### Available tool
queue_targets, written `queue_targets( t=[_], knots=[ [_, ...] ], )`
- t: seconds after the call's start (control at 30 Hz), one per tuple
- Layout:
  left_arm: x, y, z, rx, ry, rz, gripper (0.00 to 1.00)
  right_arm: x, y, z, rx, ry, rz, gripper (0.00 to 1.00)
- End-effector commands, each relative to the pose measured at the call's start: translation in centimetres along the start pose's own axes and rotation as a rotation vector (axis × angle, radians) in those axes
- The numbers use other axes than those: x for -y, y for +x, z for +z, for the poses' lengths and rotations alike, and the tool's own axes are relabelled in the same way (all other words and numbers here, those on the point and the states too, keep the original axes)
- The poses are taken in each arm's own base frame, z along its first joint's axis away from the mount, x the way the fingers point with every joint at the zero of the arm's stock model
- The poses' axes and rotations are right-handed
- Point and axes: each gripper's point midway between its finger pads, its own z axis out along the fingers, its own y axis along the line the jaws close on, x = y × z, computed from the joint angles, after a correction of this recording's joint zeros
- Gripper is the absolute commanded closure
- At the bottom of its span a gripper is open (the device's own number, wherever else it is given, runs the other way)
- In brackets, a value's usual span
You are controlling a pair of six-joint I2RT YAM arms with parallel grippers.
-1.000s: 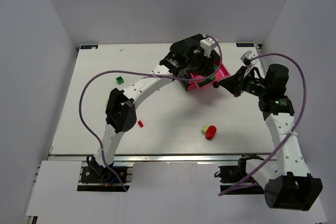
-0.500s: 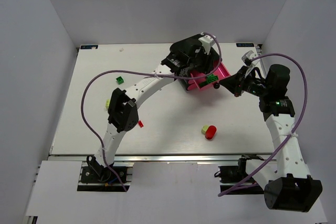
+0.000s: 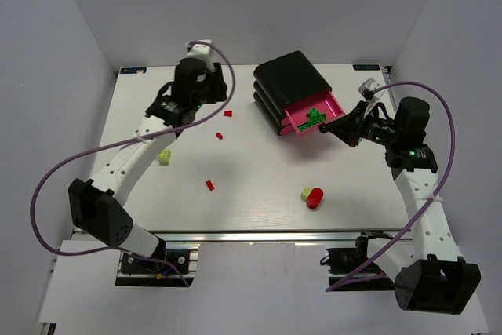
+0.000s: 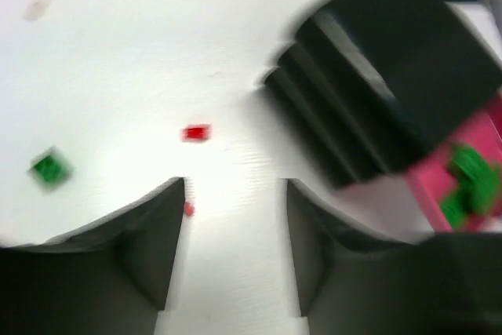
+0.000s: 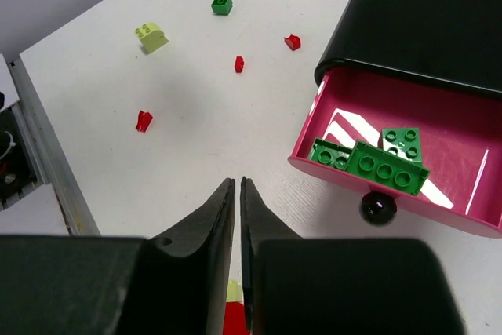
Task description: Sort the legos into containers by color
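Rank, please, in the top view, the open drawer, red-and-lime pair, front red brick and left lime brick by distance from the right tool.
1. Open drawer, just left of the right tool.
2. Red-and-lime pair, toward the near edge.
3. Front red brick, farther left.
4. Left lime brick, farthest left.

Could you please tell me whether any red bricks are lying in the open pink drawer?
No, the pink drawer holds only green bricks; the red bricks lie out on the table.
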Motion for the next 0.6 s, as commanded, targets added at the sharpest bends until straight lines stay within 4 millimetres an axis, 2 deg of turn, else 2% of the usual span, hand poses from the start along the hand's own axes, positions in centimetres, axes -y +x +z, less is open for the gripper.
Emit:
queue_targets(
  t=[0.0,0.03,0.07,0.1,0.13,0.2,0.23,0.27,0.37,0.57],
  knots=[
    [-8.8,6.4,0.6,-0.177,-0.262,-0.102,0.3,0.1,-0.5,0.3,0.022,-0.02,-0.024,0.86],
    [-10.1,7.5,0.5,-0.204,-0.299,-0.123,0.25,0.2,-0.4,0.3,0.02,-0.015,-0.021,0.74],
    [-11.3,8.2,0.7,-0.223,-0.331,-0.138,0.21,0.2,-0.3,0.3,0.02,-0.015,-0.021,0.68],
    [-13.3,8.4,0.6,-0.231,-0.377,-0.165,0.19,0.4,-0.4,0.3,0.02,-0.009,-0.022,0.64],
    [-14.3,9.3,1.1,-0.257,-0.394,-0.179,0.18,0.5,-0.3,0.3,0.019,-0.006,-0.018,0.58],
    [-16.0,10.0,1.6,-0.287,-0.426,-0.206,0.18,0.7,-0.1,0.4,0.015,0.0,-0.017,0.56],
    [-17.5,10.3,1.7,-0.301,-0.456,-0.234,0.18,0.8,-0.1,0.4,0.013,0.001,-0.016,0.54],
    [-18.1,11.2,2.6,-0.335,-0.46,-0.25,0.17,0.8,-0.1,0.4,0.013,0.003,-0.015,0.54],
    [-20.6,13.0,3.2,-0.395,-0.532,-0.296,0.17,0.9,0.0,0.5,0.011,0.006,-0.017,0.53],
    [-23.4,15.6,5.8,-0.471,-0.606,-0.318,0.15,0.8,0.0,0.5,0.007,0.003,-0.018,0.52]
  ],
)
